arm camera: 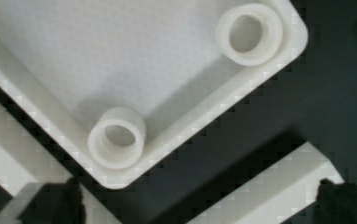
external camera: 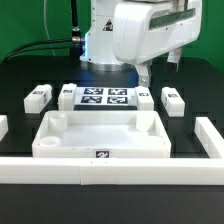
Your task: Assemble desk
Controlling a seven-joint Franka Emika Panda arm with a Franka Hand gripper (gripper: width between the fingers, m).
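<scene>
**Hand open and empty over the desk tray, no leg fitted yet.**

Left to right across the middle of the tabletop [external camera: 20, 70] lie two legs [external camera: 38, 97], the marker board [external camera: 105, 97] and two more legs [external camera: 173, 100]. The desk tray [external camera: 100, 148] sits against the border rail [external camera: 110, 172] at the edge nearest the exterior camera. It holds nothing, and its round sockets [arm camera: 118, 138] are empty. The hand [external camera: 143, 72] hangs with fingers [arm camera: 322, 195] spread wide, gripping nothing. The likely risk is that a leg grasped off-centre tilts, jams at a socket and shoves the loose tray.

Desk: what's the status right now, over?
Gripper open, empty. Tabletop untouched, sockets bare. Four legs loose beside the marker board. No obstruction seen.
</scene>
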